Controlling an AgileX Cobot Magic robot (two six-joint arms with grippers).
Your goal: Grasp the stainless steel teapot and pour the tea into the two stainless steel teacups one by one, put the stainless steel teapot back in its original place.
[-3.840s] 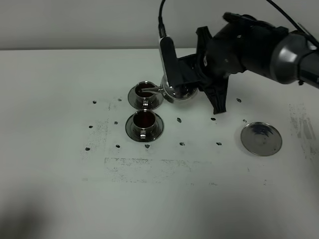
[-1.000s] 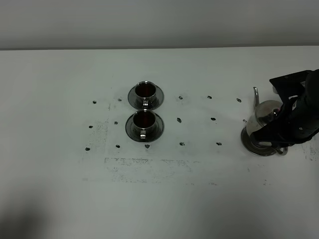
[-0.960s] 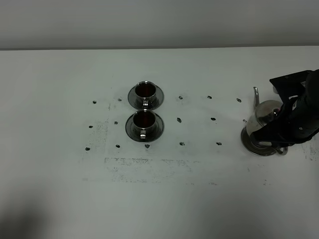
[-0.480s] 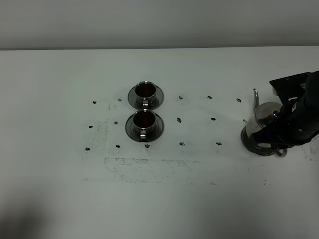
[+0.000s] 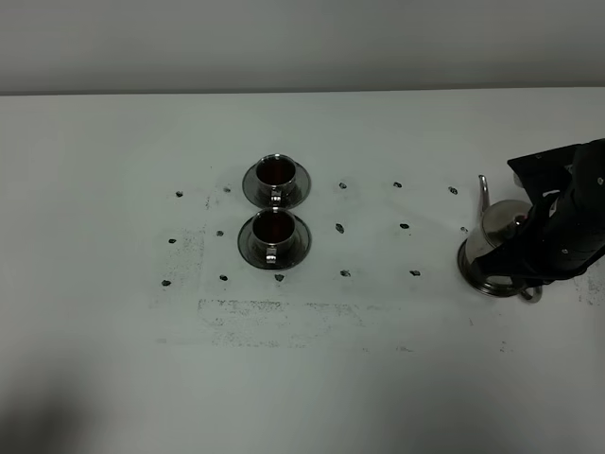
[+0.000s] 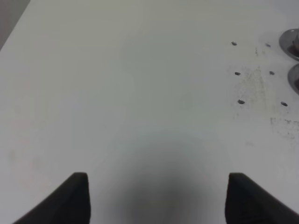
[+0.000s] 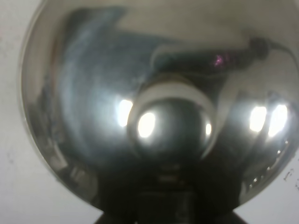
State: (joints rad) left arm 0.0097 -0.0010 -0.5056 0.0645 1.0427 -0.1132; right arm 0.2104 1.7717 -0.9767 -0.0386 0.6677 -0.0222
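Right pincer [image 5: 531,274] clamps the upright teapot [image 5: 498,230] on its plate [image 5: 470,270].

The stainless steel teapot [image 5: 496,232] is finished in mirror-bright polished metal, its knobbed lid [image 7: 170,122] glossy enough that highlights are reflected. The two stainless steel teacups [image 5: 273,197] are made of the same shiny steel. The bench [image 5: 113,322] is matt white, scuffed with dark marks.

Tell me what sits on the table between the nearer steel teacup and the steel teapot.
In the exterior high view, only bare white tabletop with small dark marks lies between the nearer small steel teacup and the shiny steel teapot.
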